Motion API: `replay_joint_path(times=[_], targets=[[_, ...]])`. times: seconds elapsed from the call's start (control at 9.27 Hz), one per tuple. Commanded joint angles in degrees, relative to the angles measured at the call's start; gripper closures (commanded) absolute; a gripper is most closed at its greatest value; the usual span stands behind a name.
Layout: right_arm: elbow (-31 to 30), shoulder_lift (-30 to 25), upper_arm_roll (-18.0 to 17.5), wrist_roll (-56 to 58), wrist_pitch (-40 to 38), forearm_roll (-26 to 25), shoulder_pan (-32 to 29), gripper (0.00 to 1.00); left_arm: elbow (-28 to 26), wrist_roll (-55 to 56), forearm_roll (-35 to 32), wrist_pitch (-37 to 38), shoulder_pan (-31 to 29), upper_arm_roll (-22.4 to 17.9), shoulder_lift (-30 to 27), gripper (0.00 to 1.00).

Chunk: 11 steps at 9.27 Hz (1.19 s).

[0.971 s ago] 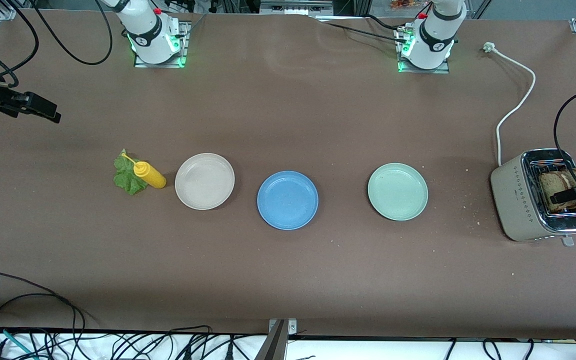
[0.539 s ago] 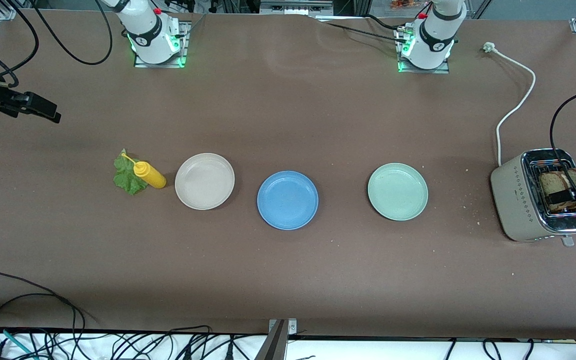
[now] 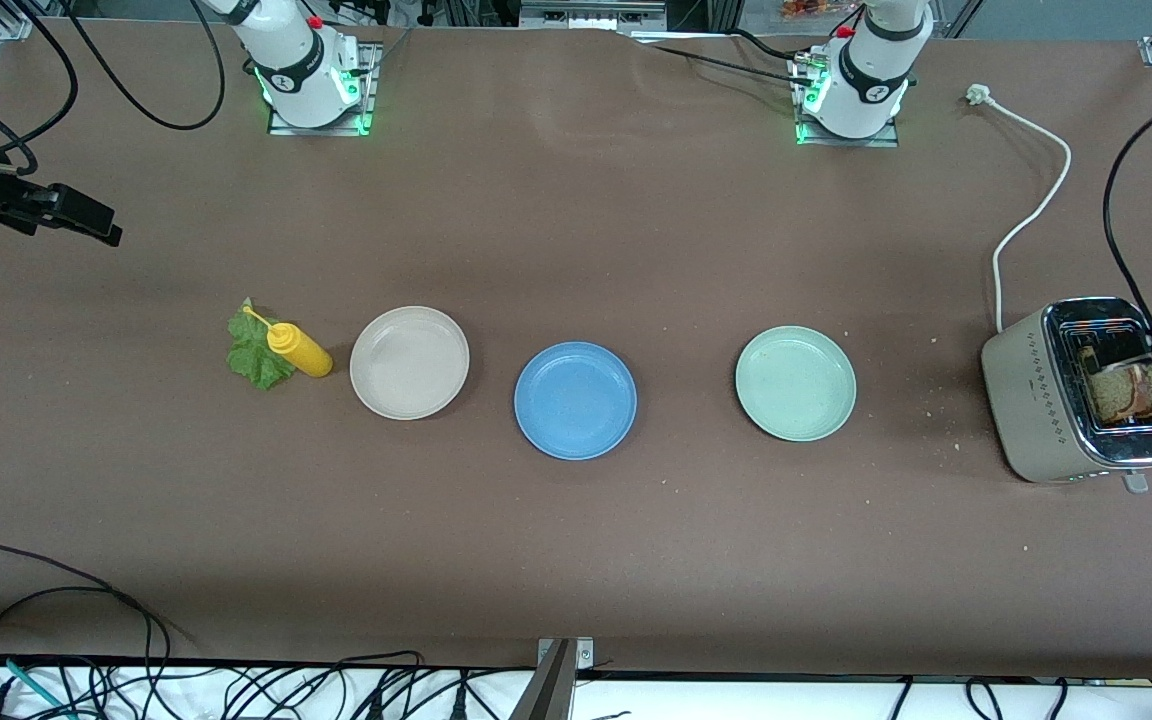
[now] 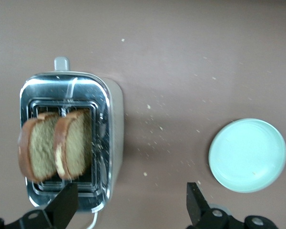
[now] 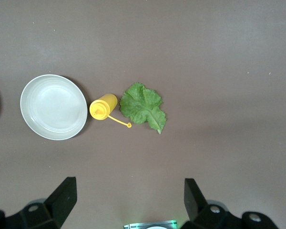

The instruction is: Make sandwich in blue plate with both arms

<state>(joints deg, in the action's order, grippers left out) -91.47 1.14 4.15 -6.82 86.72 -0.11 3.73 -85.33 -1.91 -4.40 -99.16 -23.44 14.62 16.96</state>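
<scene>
Sandwich is not started: blue plate (image 3: 575,400) sits empty mid-table, bread slices (image 4: 55,145) remain in the toaster (image 3: 1076,392) at the left arm's edge. Both grippers, left (image 4: 128,207) and right (image 5: 126,200), hover, jaws apart.

A wide work table (image 3: 576,560) is covered edge to edge by a matte brown sheet, lit evenly from above with only soft shadows. Pale crumbs are scattered over the sheet toward the end nearest the left arm's base. Along the edge nearest the front camera, a white strip (image 3: 236,690) is seen below the brown covering, and loose black cables (image 3: 56,640) are draped over it at the corner toward the right arm's end. A small metal bracket (image 3: 564,655) is fixed at the middle of that edge. Along the edge farthest from the camera, aluminium frame profiles (image 3: 591,15) are partly visible.
</scene>
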Motion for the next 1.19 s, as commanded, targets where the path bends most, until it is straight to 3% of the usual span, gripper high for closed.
replay_joint_path(times=[0.0,0.22,1.08], targets=[[-0.5,-0.6,-0.1,-0.1,0.0,1.0,-0.3,0.0,-1.4,2.0,-0.4,4.8,-0.4,3.3,-5.2,0.0],[-0.5,-0.6,-0.1,-0.1,0.1,1.0,-0.3,0.0,-1.9,2.8,-0.4,5.7,-0.5,5.5,-7.1,0.0],[-0.5,-0.6,-0.1,-0.2,0.0,1.0,-0.3,0.0,-2.1,2.4,0.7,6.7,-0.8,5.6,-7.3,0.0]])
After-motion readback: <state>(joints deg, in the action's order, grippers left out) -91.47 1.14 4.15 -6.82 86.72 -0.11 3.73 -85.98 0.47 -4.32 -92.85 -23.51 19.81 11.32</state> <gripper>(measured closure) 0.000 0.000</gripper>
